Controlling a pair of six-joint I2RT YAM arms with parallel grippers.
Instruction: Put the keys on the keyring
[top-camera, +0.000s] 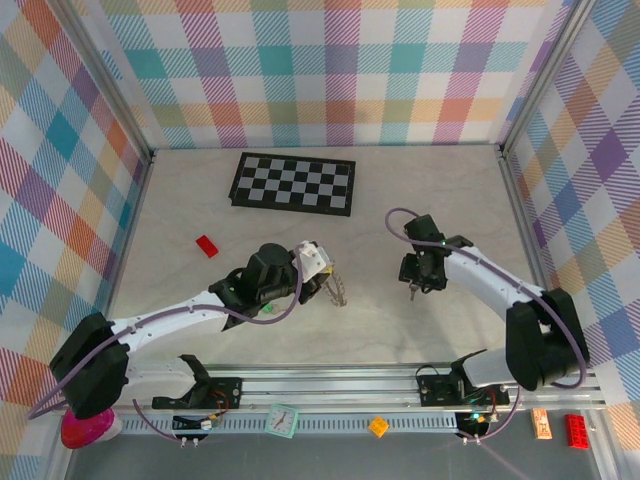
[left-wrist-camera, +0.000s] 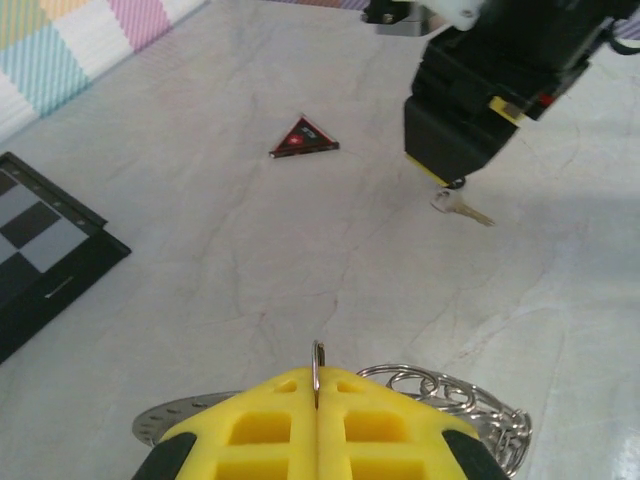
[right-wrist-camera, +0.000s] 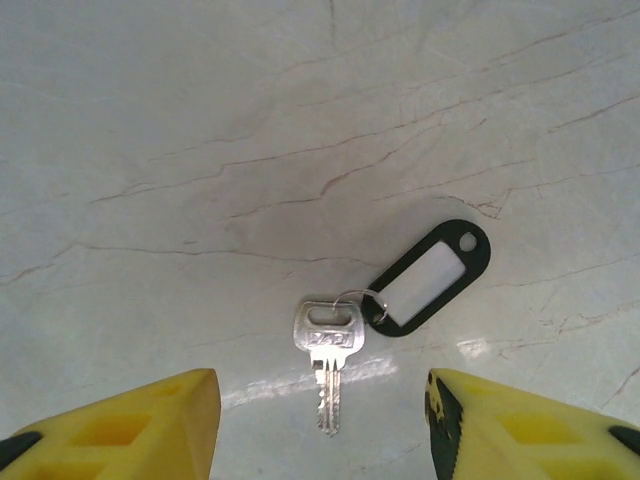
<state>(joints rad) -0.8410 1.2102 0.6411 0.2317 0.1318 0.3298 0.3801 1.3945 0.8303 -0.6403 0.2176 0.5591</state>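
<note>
Top external view first: we see the left arm reaching in over the pale counter (top-camera: 450, 200), with the left claw (top-camera: 314, 260) near the middle, and the keyring (top-camera: 336, 286) just to its right, its wire loops trailing down from the claw. A red brick (top-camera: 207, 246) lies well apart to the left, and a black-and-white checkerboard (top-camera: 293, 183) lies flat farther back. The right claw (top-camera: 412, 285) points down at the counter on the right side, well apart from the left one.

From the left wrist we see the left claw (left-wrist-camera: 317, 395) with its yellow fingers pressed together, pinching a thin metal edge of the keyring (left-wrist-camera: 165, 422). The flat grey ring shows to the left under the fingers and the bunch of wire loops to the right. We cannot tell whether the ring touches the counter. Beyond it a red triangle (left-wrist-camera: 303, 138) lies flat, and the right claw (left-wrist-camera: 455, 165) hangs just over a silver key (left-wrist-camera: 460, 207).

From the right wrist we see the right claw (right-wrist-camera: 322, 440) spread wide, gripping nothing. The silver key (right-wrist-camera: 328, 345) lies flat on the counter between its fingers, touching neither, blade towards the camera. A small split ring (right-wrist-camera: 362, 298) joins its head to a black tag (right-wrist-camera: 432, 278) with a white label, which lies up and to the right.
</note>
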